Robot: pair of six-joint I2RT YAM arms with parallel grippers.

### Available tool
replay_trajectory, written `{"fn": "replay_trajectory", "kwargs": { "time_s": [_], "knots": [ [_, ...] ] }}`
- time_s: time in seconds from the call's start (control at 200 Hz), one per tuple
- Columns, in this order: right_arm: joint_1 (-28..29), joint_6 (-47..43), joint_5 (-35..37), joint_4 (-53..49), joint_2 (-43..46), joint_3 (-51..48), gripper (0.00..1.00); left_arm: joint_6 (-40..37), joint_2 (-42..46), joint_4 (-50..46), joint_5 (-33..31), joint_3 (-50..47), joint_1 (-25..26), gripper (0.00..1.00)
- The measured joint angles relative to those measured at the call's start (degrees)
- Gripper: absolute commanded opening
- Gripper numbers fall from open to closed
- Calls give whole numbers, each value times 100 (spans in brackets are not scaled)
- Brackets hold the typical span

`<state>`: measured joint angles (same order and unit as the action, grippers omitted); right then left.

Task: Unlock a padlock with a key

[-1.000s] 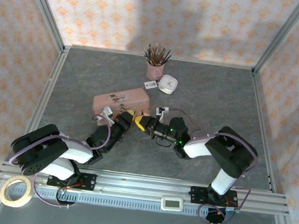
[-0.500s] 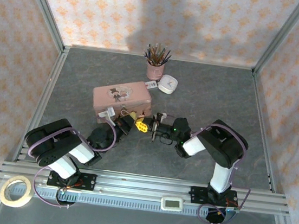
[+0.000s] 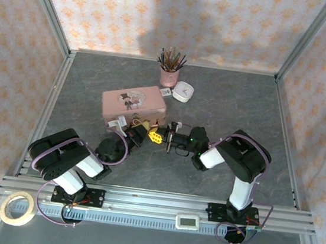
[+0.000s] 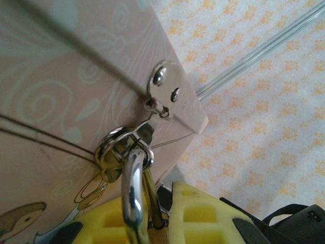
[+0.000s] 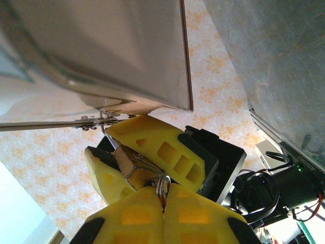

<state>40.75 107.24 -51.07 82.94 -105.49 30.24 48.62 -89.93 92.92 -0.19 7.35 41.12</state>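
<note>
The padlock (image 5: 133, 168) has a small brass body and a silver shackle (image 4: 133, 188) that passes through the ring hasp (image 4: 122, 147) of the pink tin (image 3: 134, 105). My left gripper (image 4: 152, 226) is shut on the padlock's body, its yellow fingers (image 5: 157, 145) on either side. My right gripper (image 5: 163, 208) is shut on the key, whose ring (image 5: 162, 184) pokes out between the pads right at the padlock's underside. The key's blade is hidden. In the top view the left gripper (image 3: 140, 132) and right gripper (image 3: 156, 137) meet tip to tip in front of the tin.
A pink cup of pencils (image 3: 169, 75), a small white object (image 3: 183, 91) and a small card (image 3: 165, 92) stand behind the tin. A tape roll (image 3: 18, 208) lies at the near left, outside the rail. Aluminium frame posts border the table.
Over the last second the tin has tipped so its illustrated lid faces up, and both arms have shifted a little. Over the last half second hardly anything has moved.
</note>
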Motion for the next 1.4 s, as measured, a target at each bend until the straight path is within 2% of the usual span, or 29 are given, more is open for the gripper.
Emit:
{"fn": "replay_trajectory", "kwargs": {
  "time_s": [0.125,0.22,0.315,0.395,0.485,0.576,0.691,0.821,1.016,1.136,1.291,1.336,1.376,1.396],
  "knots": [
    [-35,-149,2,17,2,-9,25,79,-37,-13,-35,44,13,0],
    [-87,-669,28,-212,122,-9,36,103,-46,-83,-57,44,39,0],
    [-133,-1508,83,-1075,575,-9,44,197,-59,-146,-116,44,96,0],
    [-166,-2527,308,-2302,1198,35,48,286,-70,-205,-179,44,131,0],
    [-208,-3679,800,-3901,1912,291,50,391,-87,-334,-219,44,140,0],
    [-229,-4839,1609,-5484,2588,629,51,511,-122,-415,-212,44,140,0],
    [-232,-5877,2555,-6802,3226,780,51,640,-138,-457,-153,44,179,0],
    [-234,-6561,3237,-7641,3563,780,51,691,-247,-560,-83,52,328,0],
    [-234,-7088,3674,-8002,3613,780,51,750,-938,-621,42,131,503,1],
    [-234,-7243,3777,-8059,3613,780,51,1014,-1624,-481,35,131,501,10],
    [-234,-7348,3832,-8032,3615,758,52,1368,-2188,-76,-28,101,501,36],
    [-234,-7366,3880,-8030,3624,728,53,1416,-2179,-13,-26,74,503,45],
    [-234,-7392,3939,-8015,3628,691,57,1471,-2144,44,-22,39,503,62],
    [-234,-7399,3974,-8013,3630,671,59,1488,-2094,35,-31,37,503,68]
  ]
}}
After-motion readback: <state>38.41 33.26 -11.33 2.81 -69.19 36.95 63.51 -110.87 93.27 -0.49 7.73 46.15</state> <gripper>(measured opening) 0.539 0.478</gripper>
